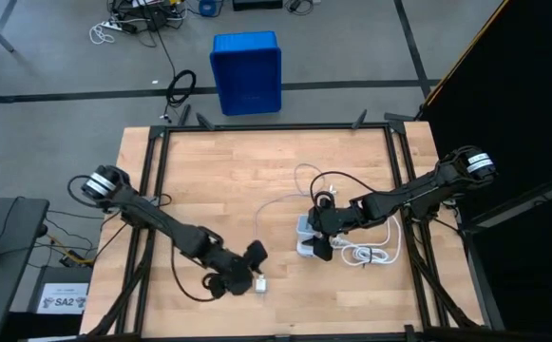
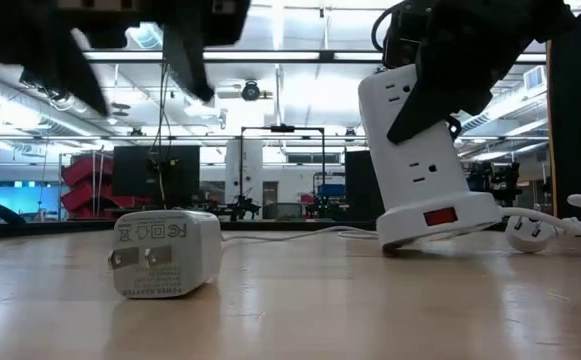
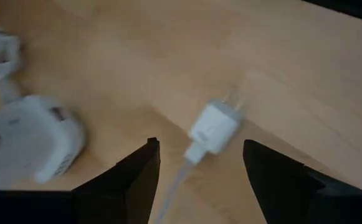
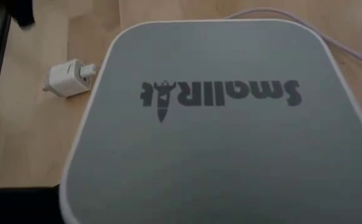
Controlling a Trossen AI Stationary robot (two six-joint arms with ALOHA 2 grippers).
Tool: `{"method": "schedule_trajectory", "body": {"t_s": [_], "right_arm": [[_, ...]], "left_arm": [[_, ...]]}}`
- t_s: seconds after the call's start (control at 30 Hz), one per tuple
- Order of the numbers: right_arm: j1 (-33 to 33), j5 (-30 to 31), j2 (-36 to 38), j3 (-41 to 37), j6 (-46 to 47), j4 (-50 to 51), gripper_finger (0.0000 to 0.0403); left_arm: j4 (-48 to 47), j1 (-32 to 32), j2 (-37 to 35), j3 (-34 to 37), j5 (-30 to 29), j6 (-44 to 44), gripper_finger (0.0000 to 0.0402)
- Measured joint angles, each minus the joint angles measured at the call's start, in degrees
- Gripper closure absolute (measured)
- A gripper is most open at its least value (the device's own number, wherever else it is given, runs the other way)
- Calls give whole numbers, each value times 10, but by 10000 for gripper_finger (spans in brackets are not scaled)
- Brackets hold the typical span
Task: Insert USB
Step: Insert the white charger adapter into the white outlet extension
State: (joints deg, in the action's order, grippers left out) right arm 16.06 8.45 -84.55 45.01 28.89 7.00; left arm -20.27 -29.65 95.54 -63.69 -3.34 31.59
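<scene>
Beside the left gripper (image 1: 255, 261) — white cube (image 1: 260, 284), USB (image 1: 277, 206) plugged in

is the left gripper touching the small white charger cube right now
Apart. In the left wrist view the left gripper is open, and bare wood shows between each finger and the white charger cube, which lies on the table.

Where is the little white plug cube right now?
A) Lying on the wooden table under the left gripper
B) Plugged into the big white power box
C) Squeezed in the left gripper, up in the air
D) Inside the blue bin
A: the small white cube lies on the wooden table, and the left gripper hangs open above it, fingers on either side without touching.
</scene>
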Motion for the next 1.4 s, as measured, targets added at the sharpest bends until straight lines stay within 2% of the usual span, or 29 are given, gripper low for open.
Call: {"method": "schedule_trajectory", "body": {"t_s": [0.13, 0.43, 0.87, 1.23, 1.4], "right_arm": [[3, -2, 0, 0, 8, -8, 143], [3, -7, 0, 0, 11, -11, 143], [4, -7, 0, 0, 10, -12, 143], [4, -7, 0, 0, 10, -13, 143], [4, -7, 0, 0, 10, -13, 143]], "left_arm": [[-5, 0, 36, -13, 13, 42, 188], [0, 0, 98, -39, -6, 131, 188], [13, 20, 118, -40, -8, 133, 188], [18, 48, 118, -38, 86, 127, 188], [47, 60, 118, -38, 151, 112, 201]]}}
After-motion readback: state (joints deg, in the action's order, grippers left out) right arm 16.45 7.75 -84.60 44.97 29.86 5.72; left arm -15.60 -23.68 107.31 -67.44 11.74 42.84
